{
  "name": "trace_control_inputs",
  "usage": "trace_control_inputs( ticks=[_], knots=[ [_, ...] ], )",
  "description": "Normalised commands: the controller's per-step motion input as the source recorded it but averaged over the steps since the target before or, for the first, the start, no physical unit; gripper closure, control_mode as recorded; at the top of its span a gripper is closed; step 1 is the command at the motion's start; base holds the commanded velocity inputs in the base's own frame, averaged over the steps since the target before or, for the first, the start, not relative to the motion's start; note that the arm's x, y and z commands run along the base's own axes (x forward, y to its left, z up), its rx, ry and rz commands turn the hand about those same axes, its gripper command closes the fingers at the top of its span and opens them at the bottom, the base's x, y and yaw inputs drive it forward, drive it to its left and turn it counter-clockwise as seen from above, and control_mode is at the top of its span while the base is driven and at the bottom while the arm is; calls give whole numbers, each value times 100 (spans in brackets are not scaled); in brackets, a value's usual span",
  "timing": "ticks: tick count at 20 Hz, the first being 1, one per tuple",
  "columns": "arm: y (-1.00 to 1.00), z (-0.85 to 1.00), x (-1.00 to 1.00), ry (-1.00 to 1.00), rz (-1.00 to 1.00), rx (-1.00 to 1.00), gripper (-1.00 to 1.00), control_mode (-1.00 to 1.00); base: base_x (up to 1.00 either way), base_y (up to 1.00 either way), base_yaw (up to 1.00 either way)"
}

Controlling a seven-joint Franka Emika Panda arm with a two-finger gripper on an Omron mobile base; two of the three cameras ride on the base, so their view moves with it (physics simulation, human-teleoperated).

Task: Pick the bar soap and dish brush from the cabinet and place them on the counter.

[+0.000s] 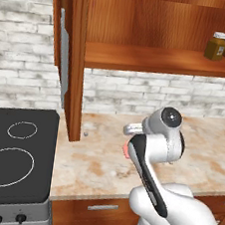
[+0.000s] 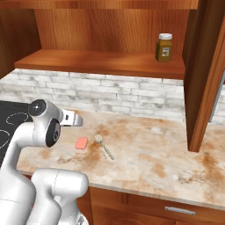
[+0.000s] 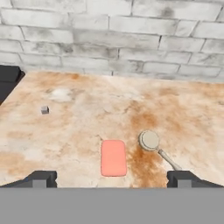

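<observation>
In the hand view the gripper [image 3: 111,178] is held fully open and empty above the counter [image 3: 78,131], with the bar soap [image 3: 113,158] lying flat at 12 o'clock, long axis 12-to-6, the dish brush [image 3: 150,140] just beside it at 2 o'clock.

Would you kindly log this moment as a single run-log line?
fingers: open, empty | bar soap: flat on counter | dish brush: beside soap, apart | jar: on cabinet shelf
</observation>
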Motion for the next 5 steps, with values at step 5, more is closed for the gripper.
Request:
trace_control_inputs(
  ticks=[5],
  knots=[
    [23,6,-11,3,-7,4,-100,-100,0,0,0]
  ],
)
